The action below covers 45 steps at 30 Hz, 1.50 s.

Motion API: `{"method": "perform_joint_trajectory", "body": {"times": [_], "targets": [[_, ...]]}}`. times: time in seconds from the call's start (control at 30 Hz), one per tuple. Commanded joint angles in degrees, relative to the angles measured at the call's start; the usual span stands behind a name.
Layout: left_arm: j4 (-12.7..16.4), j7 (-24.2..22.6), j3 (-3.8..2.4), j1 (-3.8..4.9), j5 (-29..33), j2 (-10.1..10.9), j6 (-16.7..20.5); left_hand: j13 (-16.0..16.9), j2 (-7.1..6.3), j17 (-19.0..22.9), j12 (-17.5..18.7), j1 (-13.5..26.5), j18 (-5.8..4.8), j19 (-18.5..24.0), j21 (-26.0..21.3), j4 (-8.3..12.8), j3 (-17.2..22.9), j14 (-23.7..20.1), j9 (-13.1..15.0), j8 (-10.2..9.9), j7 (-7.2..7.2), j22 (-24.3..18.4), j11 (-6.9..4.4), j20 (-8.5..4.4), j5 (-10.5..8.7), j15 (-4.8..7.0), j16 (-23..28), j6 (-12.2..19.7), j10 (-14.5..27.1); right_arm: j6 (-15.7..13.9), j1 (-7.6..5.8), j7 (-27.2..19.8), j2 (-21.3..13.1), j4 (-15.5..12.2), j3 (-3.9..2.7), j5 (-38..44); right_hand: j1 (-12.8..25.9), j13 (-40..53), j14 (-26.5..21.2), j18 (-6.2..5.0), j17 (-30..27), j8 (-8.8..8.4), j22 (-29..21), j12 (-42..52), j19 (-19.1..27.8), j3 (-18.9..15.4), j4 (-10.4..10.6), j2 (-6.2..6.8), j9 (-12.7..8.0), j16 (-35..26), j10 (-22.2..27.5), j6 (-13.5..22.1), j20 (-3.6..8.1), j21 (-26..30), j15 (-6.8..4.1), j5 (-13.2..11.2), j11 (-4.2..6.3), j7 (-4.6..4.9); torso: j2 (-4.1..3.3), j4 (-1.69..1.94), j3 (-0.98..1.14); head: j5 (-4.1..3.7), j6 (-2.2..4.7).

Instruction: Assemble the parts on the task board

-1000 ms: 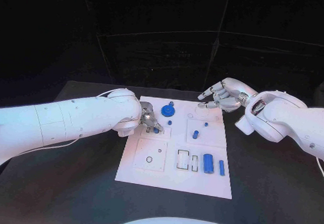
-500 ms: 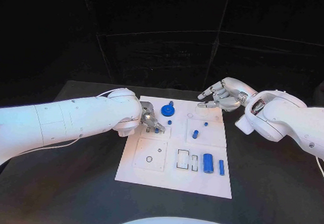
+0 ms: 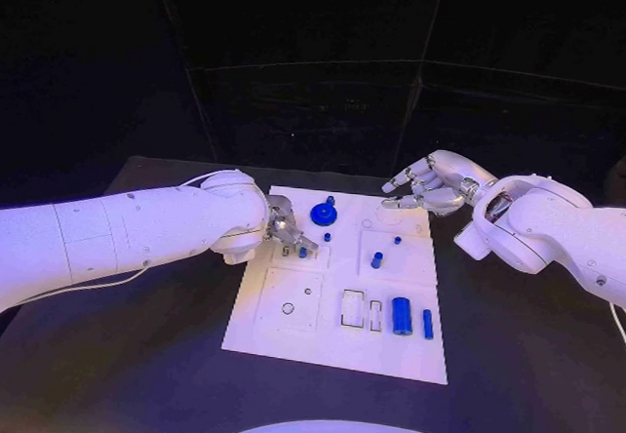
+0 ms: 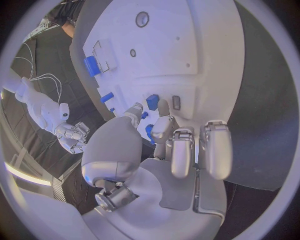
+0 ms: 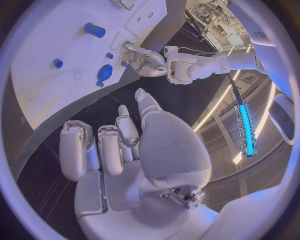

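The white task board [image 3: 338, 340] lies in the middle of the table. My left hand [image 3: 286, 228] reaches over the board's far left part. Its thumb and one finger are just above a small blue part [image 4: 152, 101] that stands on the board beside a small slot [image 4: 176, 102]; the other fingers are curled. A round blue part [image 3: 323, 214] sits just beyond that hand. My right hand [image 3: 430, 189] hovers above the board's far right corner, fingers loosely bent and apart, holding nothing.
Small blue pegs [image 3: 377, 260] stand in the board's middle right. A blue cylinder [image 3: 402, 316] and a thin blue bar [image 3: 427, 323] lie nearer me, beside rectangular slots [image 3: 353, 308]. A round hole [image 3: 289, 308] is in the near left panel. Black table surrounds the board.
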<state>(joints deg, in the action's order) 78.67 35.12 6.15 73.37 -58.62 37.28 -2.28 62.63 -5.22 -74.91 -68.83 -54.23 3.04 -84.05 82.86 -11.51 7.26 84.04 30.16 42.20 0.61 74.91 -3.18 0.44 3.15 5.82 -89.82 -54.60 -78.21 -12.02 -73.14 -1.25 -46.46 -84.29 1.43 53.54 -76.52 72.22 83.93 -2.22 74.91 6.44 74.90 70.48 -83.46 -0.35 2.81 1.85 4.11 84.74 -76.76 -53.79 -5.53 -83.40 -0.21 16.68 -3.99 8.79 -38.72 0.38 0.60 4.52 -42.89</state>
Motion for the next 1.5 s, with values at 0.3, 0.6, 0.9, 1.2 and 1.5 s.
{"method": "perform_joint_trajectory", "body": {"times": [0.3, 0.6, 0.9, 1.2, 1.5], "targets": [[-2.14, -0.51, -4.02, 3.56, 1.19, 0.84, -4.85, -13.75, -0.36, -15.09, 11.61, -4.86, 0.53, 0.73, -4.55, -2.01, -6.60, 5.96, -1.58, -3.57, 2.62, -0.90, 2.24, 0.71, -0.50, -1.15, -0.18, 5.93, 9.14, 0.17, -0.11, -0.57, 0.27, 0.50, -0.03, -0.02, 0.33, -0.05, 3.68, -0.75, 4.65, 0.30, 1.24, -0.20, 0.24, -0.31, -0.08, -0.10, -0.05, -0.34, 0.17, -0.47, 0.13, 0.24, -0.49, -0.19, 0.28, -0.04, -0.02, -0.04, 0.11, -0.05, 0.45], [-13.29, -1.06, -4.26, 5.25, 2.21, -3.25, -12.57, -14.06, 1.31, -15.09, 11.17, -7.79, 0.60, 0.65, -4.69, -2.02, -7.51, 5.96, -2.79, -4.54, 3.33, -0.87, 2.89, 1.52, -0.33, -1.80, -0.18, 6.43, 9.54, 0.26, -0.11, -0.56, 0.66, 0.70, -0.03, -0.02, 0.41, 0.00, 3.68, -0.73, 4.64, 0.31, 1.30, -0.14, 0.21, -0.38, -0.03, -0.12, -0.06, -0.35, 0.13, -0.45, 0.13, 0.22, -0.49, -0.24, 0.28, -0.04, -0.14, -0.09, 0.01, 0.08, 0.56], [-21.46, -1.81, -3.80, 5.23, 0.82, -7.07, -16.41, -13.33, 2.35, -15.09, 10.14, -8.52, 0.57, 0.49, -4.51, -2.30, -8.08, 5.96, -3.19, -4.35, 3.17, -0.56, 2.80, 1.66, -0.33, -1.79, -0.18, 5.40, 8.93, 0.36, -0.10, -0.66, 1.06, 0.91, -0.03, -0.02, 0.40, 0.03, 3.70, -0.74, 4.72, 0.31, 1.27, -0.09, 0.22, -0.38, 0.00, -0.23, -0.07, -0.32, 0.09, -0.43, 0.13, 0.24, -0.49, -0.15, 0.29, -0.04, -0.25, -0.24, -0.05, 0.44, 0.57], [-25.34, -2.91, -3.00, 4.34, 0.63, -9.35, -17.09, -12.93, 2.98, -15.09, 9.52, -8.71, 0.57, 0.42, -4.48, -2.63, -8.68, 5.96, -3.43, -4.15, 2.98, -0.47, 2.66, 1.63, -0.34, -1.69, -0.18, 4.65, 8.57, 0.37, -0.10, -0.87, 1.36, 1.03, -0.03, -0.02, 0.39, 0.01, 3.69, -0.74, 4.66, 0.31, 1.25, -0.11, 0.22, -0.37, 0.00, -0.26, -0.07, -0.35, 0.10, -0.42, 0.13, 0.25, -0.49, -0.12, 0.29, -0.04, -0.24, -0.23, -0.03, 0.35, 0.18], [-26.47, -3.44, -2.75, 3.46, 0.60, -10.32, -17.20, -12.64, 3.22, -15.09, 9.20, -8.78, 0.54, 0.35, -4.38, -2.74, -8.86, 5.96, -3.51, -4.09, 2.92, -0.32, 2.60, 1.61, -0.34, -1.65, -0.18, 4.44, 8.38, 0.41, -0.10, -0.88, 1.55, 1.15, -0.03, -0.02, 0.37, -0.02, 3.70, -0.73, 4.70, 0.32, 1.29, -0.13, 0.20, -0.35, 0.03, -0.39, -0.07, -0.34, 0.12, -0.40, 0.13, 0.23, -0.50, -0.10, 0.29, -0.04, -0.20, -0.18, 0.02, 0.12, -0.16]]}}
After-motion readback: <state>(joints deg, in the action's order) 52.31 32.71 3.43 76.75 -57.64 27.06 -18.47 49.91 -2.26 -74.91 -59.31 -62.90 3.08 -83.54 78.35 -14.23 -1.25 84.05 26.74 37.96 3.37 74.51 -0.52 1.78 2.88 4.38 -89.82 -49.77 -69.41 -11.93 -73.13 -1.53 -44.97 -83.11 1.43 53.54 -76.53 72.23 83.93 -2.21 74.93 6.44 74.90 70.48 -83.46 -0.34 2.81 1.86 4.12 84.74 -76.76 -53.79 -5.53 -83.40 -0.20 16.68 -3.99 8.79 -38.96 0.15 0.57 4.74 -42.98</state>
